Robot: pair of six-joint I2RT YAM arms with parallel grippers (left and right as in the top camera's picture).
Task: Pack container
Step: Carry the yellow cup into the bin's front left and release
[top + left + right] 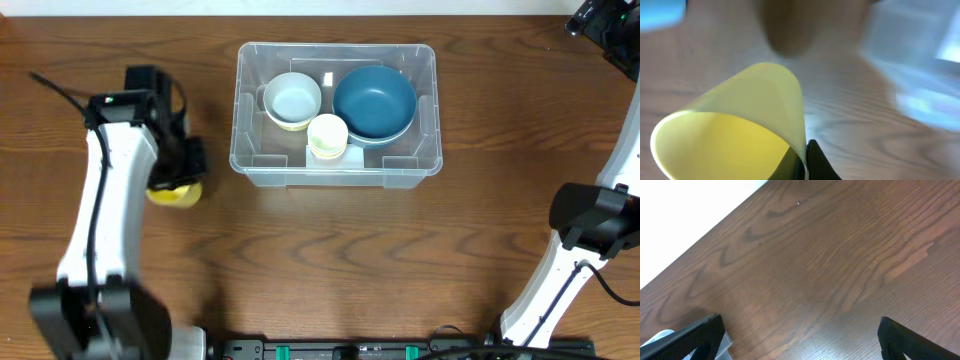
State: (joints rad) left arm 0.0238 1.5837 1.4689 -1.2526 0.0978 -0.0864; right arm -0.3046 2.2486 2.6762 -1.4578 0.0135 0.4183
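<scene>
Wooden tabletop (330,250): at nine o'clock from the container (335,181), left end effector (181,173) pinches a yellow cup (175,194); right end effector (800,340) gapes wide.

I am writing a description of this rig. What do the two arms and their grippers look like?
The left arm and right arm have long white segments with bulky black joints. A thin black cable runs to the left arm's wrist. The right gripper has black fingers.
</scene>
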